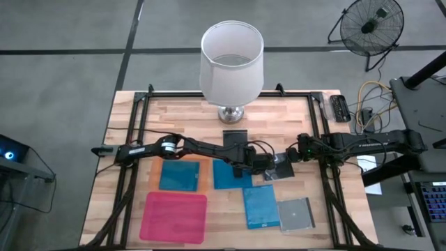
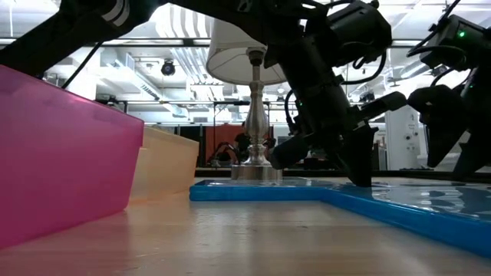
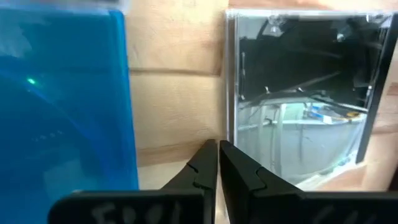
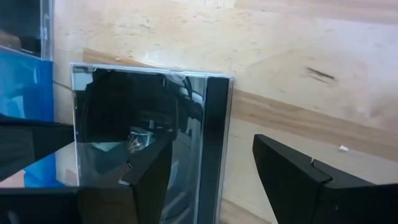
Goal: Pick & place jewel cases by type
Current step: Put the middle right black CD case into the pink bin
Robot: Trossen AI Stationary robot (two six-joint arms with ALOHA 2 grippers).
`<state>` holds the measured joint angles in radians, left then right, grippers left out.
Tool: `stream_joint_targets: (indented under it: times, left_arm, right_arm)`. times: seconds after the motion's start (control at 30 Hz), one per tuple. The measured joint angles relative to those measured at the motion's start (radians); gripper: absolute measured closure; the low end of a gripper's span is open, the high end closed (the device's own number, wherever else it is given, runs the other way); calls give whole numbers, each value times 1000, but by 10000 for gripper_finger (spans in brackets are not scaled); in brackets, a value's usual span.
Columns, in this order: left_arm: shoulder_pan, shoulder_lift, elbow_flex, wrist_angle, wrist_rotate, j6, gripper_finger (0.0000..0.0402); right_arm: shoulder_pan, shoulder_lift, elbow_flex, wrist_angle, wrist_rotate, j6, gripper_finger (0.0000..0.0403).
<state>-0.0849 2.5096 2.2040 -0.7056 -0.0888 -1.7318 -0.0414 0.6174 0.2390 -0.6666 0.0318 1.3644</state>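
Observation:
A clear-silvery jewel case (image 1: 281, 169) lies flat on the wood table between my two grippers; it also shows in the left wrist view (image 3: 298, 93) and the right wrist view (image 4: 143, 118). My left gripper (image 3: 217, 163) is shut and low over the table, in the gap between this case and a blue case (image 3: 62, 106). My right gripper (image 4: 211, 165) is open above the clear case's spine edge (image 4: 217, 124). One finger (image 4: 146, 174) is over the case, the other (image 4: 292, 171) over bare wood. My left gripper's shut fingertips (image 3: 211, 155) stand right at the clear case's side edge (image 3: 229, 124), slanting down from the table's left. I cannot tell whether they touch it. My right gripper's finger hangs over the case; I cannot tell whether it touches.
A pink tray (image 1: 174, 216) and an orange tray (image 1: 155, 183) holding a blue case (image 1: 180, 174) are at the near left. More cases lie about: blue (image 1: 228, 176), blue (image 1: 261, 206), clear (image 1: 296, 213), dark (image 1: 235, 137). A lamp (image 1: 231, 63) stands at the far edge.

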Motion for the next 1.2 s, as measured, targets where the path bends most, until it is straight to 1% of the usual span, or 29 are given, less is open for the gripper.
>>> stream_joint_targets:
  times: [0.27, 0.57, 1.2]
  left_arm:
    - [-1, 9, 0, 18, 10, -15, 402]
    - [-1, 9, 0, 18, 12, -13, 402]
    - [-3, 9, 0, 13, 26, -12, 401]
  right_arm:
    - [0, 53, 0, 3, -12, 16, 183]
    - [0, 137, 2, 88, -49, -7, 183]
    - [6, 144, 9, 191, -69, -34, 183]
